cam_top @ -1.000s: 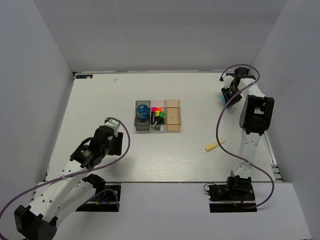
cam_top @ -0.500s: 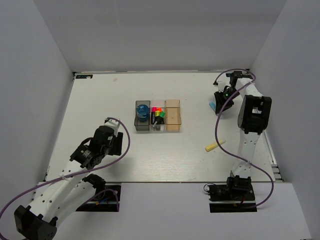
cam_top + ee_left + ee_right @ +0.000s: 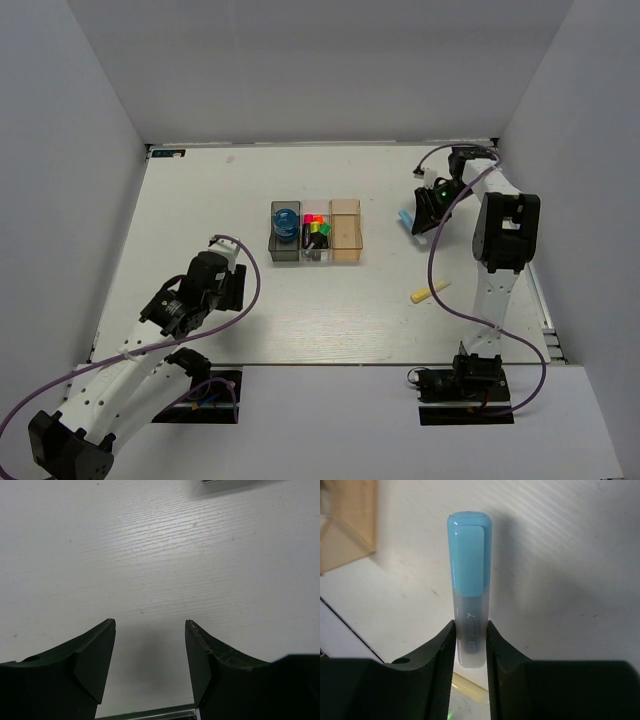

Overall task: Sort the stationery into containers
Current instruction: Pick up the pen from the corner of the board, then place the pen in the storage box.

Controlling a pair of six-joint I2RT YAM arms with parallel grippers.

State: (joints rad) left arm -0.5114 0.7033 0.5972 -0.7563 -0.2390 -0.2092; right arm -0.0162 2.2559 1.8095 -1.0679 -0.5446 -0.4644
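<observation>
This was a robot test cell in a lab. A bare white table [image 3: 200,200] stood boxed in by plain pale panels [image 3: 320,70] at the back and on both sides. Two white-and-black robot arms, one on the left [image 3: 130,370] and one on the right [image 3: 500,250], were bolted on black plates [image 3: 465,402] at the near edge, with purple cables [image 3: 257,280] looping loose along them. Three small matching bins [image 3: 346,240] sat in a tidy row at mid-table, laid out like a staged trial.

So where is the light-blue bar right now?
The light-blue bar is clamped in the right gripper, right of the amber bin in the top view, beyond the pale-yellow bar.
</observation>
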